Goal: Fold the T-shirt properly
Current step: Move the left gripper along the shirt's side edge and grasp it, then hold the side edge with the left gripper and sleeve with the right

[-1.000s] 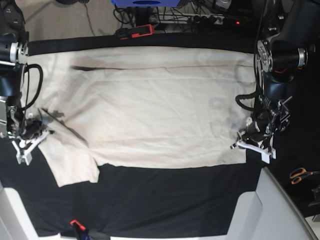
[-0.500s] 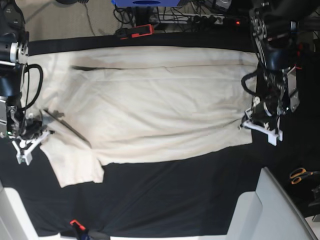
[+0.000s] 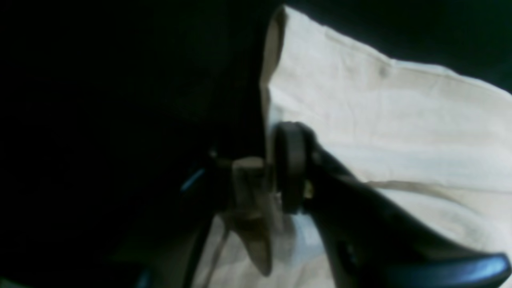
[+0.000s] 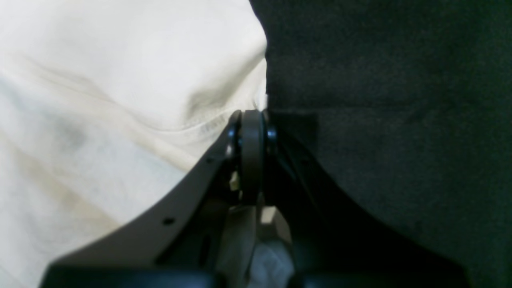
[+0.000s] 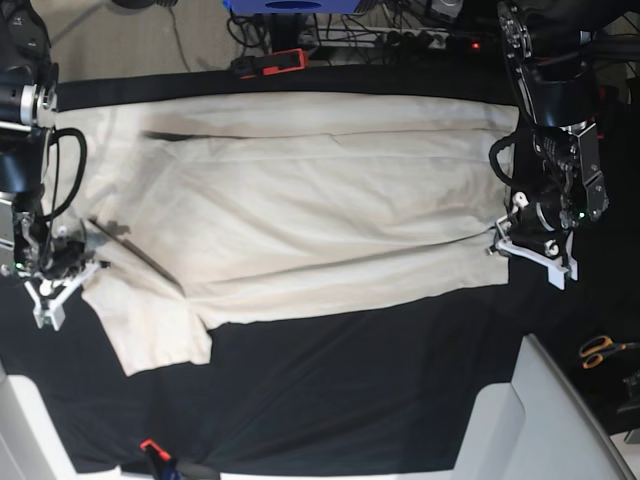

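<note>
The cream T-shirt [image 5: 300,200] lies spread flat across the black table cloth [image 5: 330,400], with one sleeve [image 5: 150,320] pointing toward the front left. My left gripper [image 5: 505,245] is at the shirt's right-hand edge. In the left wrist view its jaws [image 3: 266,176] stand a little apart, and the shirt's hem [image 3: 400,120] runs between them. My right gripper [image 5: 75,268] is at the shirt's left edge beside the sleeve. The right wrist view shows its pads [image 4: 252,120] pressed together on the stitched hem of the shirt [image 4: 100,80].
Orange-handled scissors [image 5: 600,350] lie at the right edge. A red and black clamp [image 5: 270,63] sits behind the shirt, and a small red clamp [image 5: 150,447] at the front. Pale grey panels [image 5: 540,420] rise at the front corners. Cables crowd the far side.
The left arm pulled the shirt's right edge back and outward, so the front edge now lies farther from me. Its jaws have parted. The right arm barely moved.
</note>
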You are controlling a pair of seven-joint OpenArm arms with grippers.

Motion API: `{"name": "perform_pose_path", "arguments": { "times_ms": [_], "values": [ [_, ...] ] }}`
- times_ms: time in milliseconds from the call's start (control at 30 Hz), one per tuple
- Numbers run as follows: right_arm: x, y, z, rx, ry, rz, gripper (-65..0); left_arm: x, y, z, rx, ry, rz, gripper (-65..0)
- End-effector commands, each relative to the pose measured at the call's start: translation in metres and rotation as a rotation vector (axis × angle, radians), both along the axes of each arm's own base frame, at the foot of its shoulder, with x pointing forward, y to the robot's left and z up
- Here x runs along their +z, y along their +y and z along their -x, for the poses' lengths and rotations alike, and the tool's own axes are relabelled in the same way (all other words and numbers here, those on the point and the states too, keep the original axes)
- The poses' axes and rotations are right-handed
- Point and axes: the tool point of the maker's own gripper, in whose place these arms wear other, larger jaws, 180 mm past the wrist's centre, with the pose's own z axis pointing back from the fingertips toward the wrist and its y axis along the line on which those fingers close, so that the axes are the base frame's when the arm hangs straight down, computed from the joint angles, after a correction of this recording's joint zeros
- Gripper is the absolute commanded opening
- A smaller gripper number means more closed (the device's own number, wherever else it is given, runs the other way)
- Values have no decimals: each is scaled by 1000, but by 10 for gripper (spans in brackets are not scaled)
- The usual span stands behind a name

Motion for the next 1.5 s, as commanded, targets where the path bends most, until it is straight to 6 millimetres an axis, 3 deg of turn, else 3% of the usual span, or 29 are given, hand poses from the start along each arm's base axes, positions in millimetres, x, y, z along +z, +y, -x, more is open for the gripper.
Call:
{"name": "perform_pose_path", "arguments": {
  "times_ms": [0, 200, 467, 800, 1067, 1267, 1467],
  "values": [
    [18, -8, -17, -3, -55, 15, -650, 23, 9, -18, 3, -72, -27, -415],
    [17, -8, -17, -3, -53, 15, -650, 38, 11, -37, 5, -112, -29, -372],
    [16, -8, -14, -1, -35, 15, -650, 56, 27, -55, 46, -157, -28, -374],
    [16, -8, -14, -1, -35, 15, -650, 37, 46, -67, 155, -132, 38, -375],
    [16, -8, -14, -1, -35, 15, -650, 16, 37, -67, 185, -99, 86, -375],
    [16, -8, -14, -1, -35, 15, -650, 16, 18, -72, 112, -126, 126, -375],
    [16, -8, -14, -1, -35, 15, -650, 15, 17, -71, 106, -126, 127, -375]
  ]
}}
